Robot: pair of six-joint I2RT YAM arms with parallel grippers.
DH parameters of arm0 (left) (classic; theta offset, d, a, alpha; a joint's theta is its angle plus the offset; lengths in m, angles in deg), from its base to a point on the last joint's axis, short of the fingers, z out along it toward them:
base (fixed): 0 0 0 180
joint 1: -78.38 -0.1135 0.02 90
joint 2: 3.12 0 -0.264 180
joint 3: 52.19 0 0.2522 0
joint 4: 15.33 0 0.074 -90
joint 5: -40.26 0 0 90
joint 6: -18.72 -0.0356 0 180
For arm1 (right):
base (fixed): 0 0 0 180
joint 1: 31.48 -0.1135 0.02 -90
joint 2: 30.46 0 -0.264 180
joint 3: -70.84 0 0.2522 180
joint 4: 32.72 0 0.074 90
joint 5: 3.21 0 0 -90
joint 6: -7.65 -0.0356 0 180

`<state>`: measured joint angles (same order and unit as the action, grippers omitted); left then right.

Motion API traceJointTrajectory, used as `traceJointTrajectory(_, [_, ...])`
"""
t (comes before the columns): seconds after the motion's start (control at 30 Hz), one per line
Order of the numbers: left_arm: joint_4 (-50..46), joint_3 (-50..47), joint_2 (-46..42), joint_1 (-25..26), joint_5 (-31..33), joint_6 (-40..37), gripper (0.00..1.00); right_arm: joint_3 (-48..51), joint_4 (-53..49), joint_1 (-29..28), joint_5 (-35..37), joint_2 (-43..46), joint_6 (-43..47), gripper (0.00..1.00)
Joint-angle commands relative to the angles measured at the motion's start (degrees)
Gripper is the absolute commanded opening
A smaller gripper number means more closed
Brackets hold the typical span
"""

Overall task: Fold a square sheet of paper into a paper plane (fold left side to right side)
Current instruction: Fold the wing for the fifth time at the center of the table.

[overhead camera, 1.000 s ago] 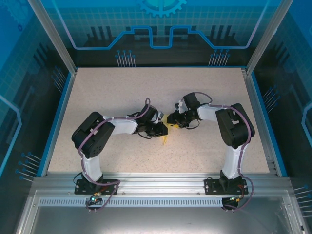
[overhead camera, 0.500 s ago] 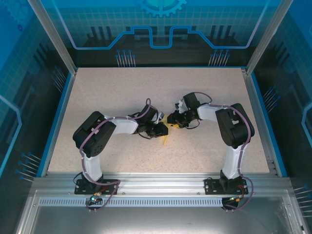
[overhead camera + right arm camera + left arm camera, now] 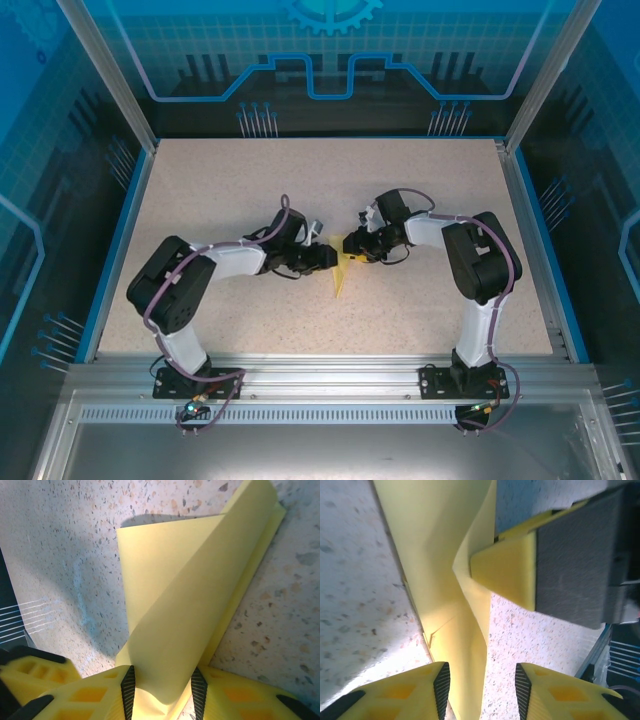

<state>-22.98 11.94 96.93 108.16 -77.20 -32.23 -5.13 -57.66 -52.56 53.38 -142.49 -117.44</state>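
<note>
At 6 o'clock in the overhead view an aluminium rail [image 3: 320, 372] runs along the near edge, with the left arm base [image 3: 190, 380] and right arm base [image 3: 465, 380] bolted to it. Beyond it lies the table [image 3: 200, 190], a beige, stone-speckled surface bordered by a blue rim [image 3: 113, 250]. Near its middle the folded yellow paper [image 3: 341, 276] rests as a narrow wedge, its point toward 6 o'clock. The left gripper [image 3: 326, 257] sits low at the wedge's 9 o'clock. Its jaws stand apart and clasp nothing, and the paper runs along the table through the gap between the fingertips [image 3: 441, 685]. The right gripper [image 3: 352, 243] comes in at the wedge's 1 o'clock and stands part open around the paper's broad end, where a curled flap fills the gap between its pads [image 3: 128, 690]. At 12 o'clock, past the table's far edge, stands a blue back wall [image 3: 330, 70] printed with circuit lines and a gear, flanked by slanting metal posts [image 3: 105, 70]. Glossy blue side panels [image 3: 40, 200] close the 3 and 9 o'clock sides.
</note>
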Motion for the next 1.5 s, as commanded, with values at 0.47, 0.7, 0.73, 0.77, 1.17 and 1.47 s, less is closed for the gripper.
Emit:
traceJointTrajectory(0.47, [-1.19, 10.05, 9.77, -3.06, -5.19, 1.38, 0.39, 0.95, -2.36, -2.21, 1.83, -4.07, 1.96, 0.38])
traceJointTrajectory(0.7, [0.18, 10.36, 12.13, -3.11, -5.96, 2.55, 0.38, 0.82, -2.36, -2.21, 1.77, -4.31, 1.96, 0.38])
traceJointTrajectory(0.73, [0.52, 10.36, 12.48, -3.07, -6.26, 2.77, 0.38, 0.85, -2.36, -2.15, 1.81, -4.30, 1.95, 0.38])
traceJointTrajectory(0.77, [0.88, 10.37, 12.74, -3.11, -6.49, 3.01, 0.38, 0.80, -2.36, -2.21, 1.80, -4.25, 1.96, 0.38])
traceJointTrajectory(1.17, [4.00, 10.54, 15.00, -3.02, -7.94, 4.81, 0.23, 0.76, -2.36, -2.22, 1.68, -4.52, 1.91, 0.38])
traceJointTrajectory(1.47, [1.71, 9.01, 14.11, -3.04, -4.78, 3.76, 0.12, 0.76, -2.44, -2.21, 1.75, -4.67, 2.04, 0.38])
